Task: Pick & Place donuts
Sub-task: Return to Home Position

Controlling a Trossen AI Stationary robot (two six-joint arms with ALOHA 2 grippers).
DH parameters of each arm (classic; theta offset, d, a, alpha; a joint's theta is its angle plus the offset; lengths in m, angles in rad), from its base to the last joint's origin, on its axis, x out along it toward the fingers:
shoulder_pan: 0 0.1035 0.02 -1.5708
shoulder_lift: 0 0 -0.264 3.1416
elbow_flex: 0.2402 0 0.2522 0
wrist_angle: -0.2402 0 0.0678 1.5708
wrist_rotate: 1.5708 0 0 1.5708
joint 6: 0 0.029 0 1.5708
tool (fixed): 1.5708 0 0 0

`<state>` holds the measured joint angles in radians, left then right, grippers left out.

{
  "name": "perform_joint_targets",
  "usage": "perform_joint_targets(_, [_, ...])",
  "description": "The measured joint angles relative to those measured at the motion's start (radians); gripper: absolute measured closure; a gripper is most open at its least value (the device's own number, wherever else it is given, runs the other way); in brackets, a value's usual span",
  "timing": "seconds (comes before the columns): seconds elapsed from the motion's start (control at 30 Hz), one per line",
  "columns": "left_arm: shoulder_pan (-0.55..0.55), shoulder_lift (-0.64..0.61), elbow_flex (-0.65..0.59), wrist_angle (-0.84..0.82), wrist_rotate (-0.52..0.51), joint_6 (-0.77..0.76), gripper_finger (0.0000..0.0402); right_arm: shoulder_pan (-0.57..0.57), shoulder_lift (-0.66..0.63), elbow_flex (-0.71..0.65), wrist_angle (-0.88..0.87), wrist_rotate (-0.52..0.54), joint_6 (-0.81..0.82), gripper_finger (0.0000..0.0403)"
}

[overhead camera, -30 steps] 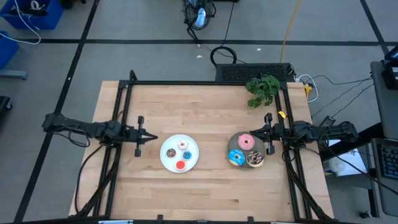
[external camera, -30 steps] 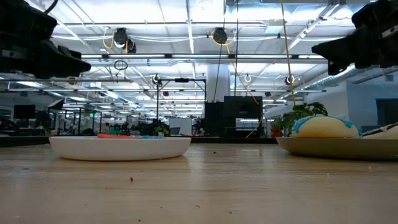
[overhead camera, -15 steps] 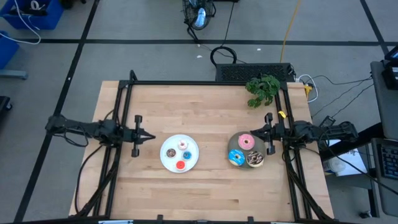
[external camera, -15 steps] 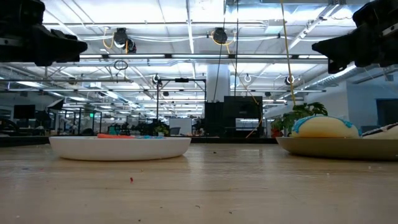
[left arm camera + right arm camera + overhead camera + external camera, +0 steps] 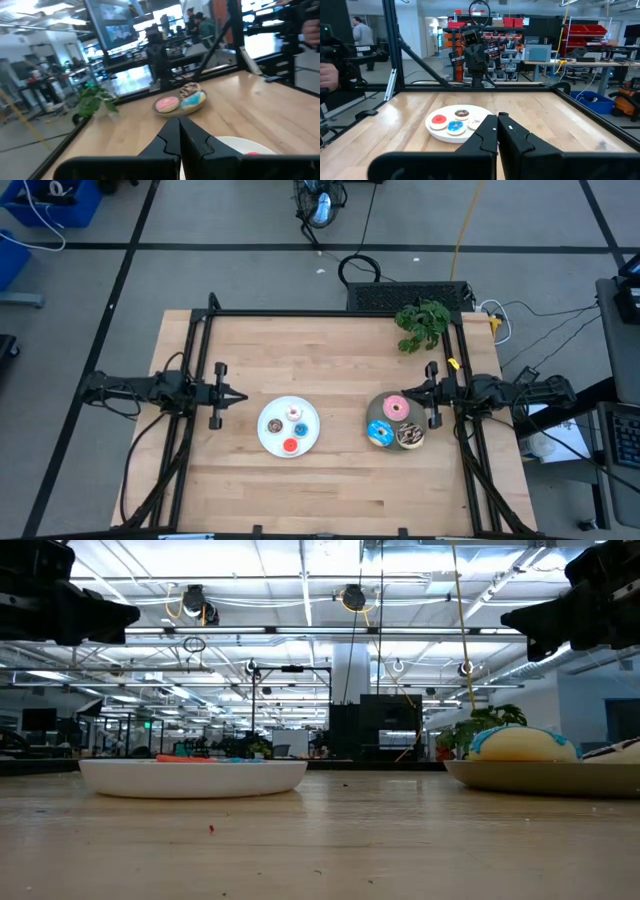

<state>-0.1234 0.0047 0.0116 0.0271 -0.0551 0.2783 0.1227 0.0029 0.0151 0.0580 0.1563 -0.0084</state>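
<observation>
Four small donuts, brown [image 5: 274, 425], white-pink [image 5: 295, 414], blue [image 5: 300, 428] and red [image 5: 290, 445], lie on a white plate [image 5: 268, 438] at the table's middle. Three larger donuts, pink [image 5: 397, 408], blue [image 5: 380, 434] and dark chocolate [image 5: 410, 436], lie on a grey plate [image 5: 374, 412] to its right. My left gripper [image 5: 243, 395] hangs shut and level to the left of the white plate, well above the table [image 5: 135, 612]. Beside the pink donut and above the grey plate's far right rim, my right gripper [image 5: 405, 392] is shut and level. Neither holds anything.
A green leafy plant [image 5: 422, 323] stands at the table's far right corner. A black frame [image 5: 320, 313] runs along the far edge and both sides. Bare wood lies in front of and behind the plates. A person's hand [image 5: 327, 75] shows beyond the table.
My left gripper has tipped up from a downward slant to level and risen a little, staying shut. The donuts and plates have not moved.
</observation>
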Motion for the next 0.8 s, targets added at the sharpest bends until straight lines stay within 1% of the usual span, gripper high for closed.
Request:
perform_joint_targets(0.07, [0.008,0.000,0.000,-0.001,0.027,-0.003,0.0401,0.000,0.000,0.000,-0.001,0.000,-0.002,0.0403])
perform_joint_targets(0.27, [0.013,0.000,0.000,0.002,0.030,-0.036,0.0400,0.000,0.000,0.000,0.000,0.000,-0.003,0.0403])
perform_joint_targets(0.53, [0.013,0.002,0.000,0.003,0.029,-0.051,0.0367,0.000,0.000,0.000,0.000,0.000,-0.020,0.0403])
perform_joint_targets(0.8, [0.013,0.002,0.000,0.004,0.028,-0.051,0.0361,0.000,0.000,0.000,0.002,0.000,-0.022,0.0403])
